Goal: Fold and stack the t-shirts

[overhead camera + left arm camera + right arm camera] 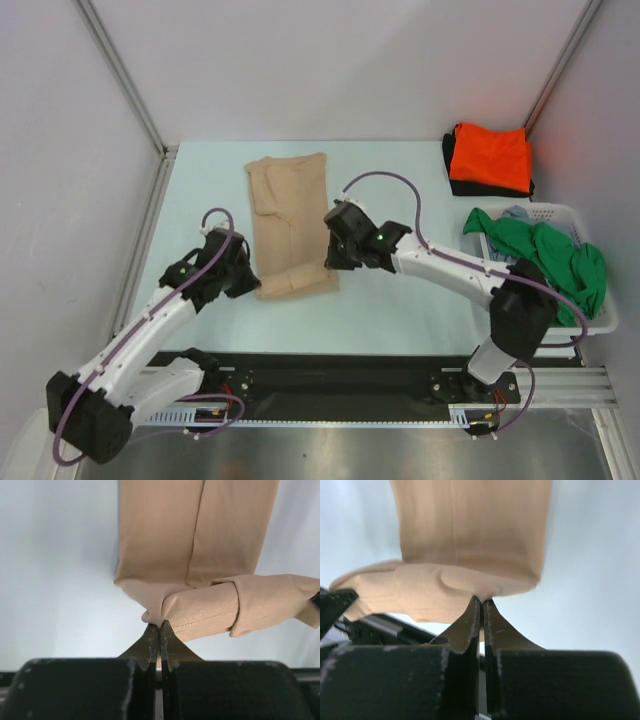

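Note:
A tan t-shirt (290, 220) lies as a long narrow strip in the middle of the table, its near end slightly lifted. My left gripper (256, 283) is shut on the near left corner of that tan shirt (165, 555), pinching a fold of cloth at the fingertips (152, 635). My right gripper (335, 262) is shut on the near right corner of the same shirt (470, 535), cloth squeezed between its fingertips (491, 617). An orange t-shirt (490, 157) lies folded on a black one (449, 152) at the far right. A green t-shirt (555, 257) hangs over the basket.
A white plastic laundry basket (601, 318) stands at the right edge, holding the green shirt and a grey-blue one (512, 216). White walls with metal posts (120, 75) close the table at left, back and right. A black rail (330, 385) runs along the near edge.

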Robot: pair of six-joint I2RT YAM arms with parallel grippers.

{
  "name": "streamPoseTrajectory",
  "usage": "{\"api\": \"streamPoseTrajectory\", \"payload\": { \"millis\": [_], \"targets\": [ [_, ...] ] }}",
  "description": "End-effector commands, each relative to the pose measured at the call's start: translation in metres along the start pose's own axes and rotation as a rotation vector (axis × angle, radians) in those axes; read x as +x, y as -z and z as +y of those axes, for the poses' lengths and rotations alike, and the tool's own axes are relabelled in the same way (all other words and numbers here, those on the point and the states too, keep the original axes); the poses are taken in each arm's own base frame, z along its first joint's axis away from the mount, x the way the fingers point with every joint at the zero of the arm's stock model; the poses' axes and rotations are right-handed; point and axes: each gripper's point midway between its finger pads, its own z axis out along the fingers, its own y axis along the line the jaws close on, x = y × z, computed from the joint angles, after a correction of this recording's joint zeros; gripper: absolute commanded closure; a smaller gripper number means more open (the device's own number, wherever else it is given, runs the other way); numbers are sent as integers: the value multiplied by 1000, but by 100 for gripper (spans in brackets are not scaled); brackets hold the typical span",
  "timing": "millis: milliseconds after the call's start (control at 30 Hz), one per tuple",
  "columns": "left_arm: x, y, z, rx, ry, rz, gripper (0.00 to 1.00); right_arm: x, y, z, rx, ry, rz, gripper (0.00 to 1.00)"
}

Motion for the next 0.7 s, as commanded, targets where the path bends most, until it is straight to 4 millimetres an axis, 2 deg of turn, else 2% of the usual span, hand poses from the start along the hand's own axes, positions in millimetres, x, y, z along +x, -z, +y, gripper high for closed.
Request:
{"api": "streamPoseTrajectory", "payload": {
  "millis": [0,33,67,100,133,200,233,300,333,400,533,667],
  "targets": [
    [-43,-10,-19,44,-79,-47,100,-37,-11,-2,17,69,3,100],
    [-48,-22,-22,48,-86,-23,100,-44,-16,-3,17,86,4,100],
    [-60,-26,-16,27,-59,-35,100,-64,-17,1,1,70,-16,100],
    [-71,-26,-24,49,-50,-37,100,-63,-31,-5,21,70,15,100],
    [-74,-36,-23,37,-52,-19,100,-70,-37,-6,17,81,17,100],
    [-95,-39,-30,40,-45,-46,100,-83,-54,-10,22,69,32,100],
    [-97,-49,-28,20,-47,-26,100,-88,-58,-12,29,74,32,100],
    [-113,-53,-33,23,-40,-41,100,-96,-70,-14,22,65,52,100],
    [-113,-64,-31,3,-43,-16,100,-98,-73,-14,13,61,57,100],
    [-124,-71,-33,-1,-40,-19,100,-109,-78,-12,-3,56,48,100],
    [-132,-99,-28,-31,-34,28,100,-122,-96,-21,1,38,58,100],
    [-142,-116,-25,-49,-23,50,100,-130,-110,-24,-11,33,75,100]
  ]
}}
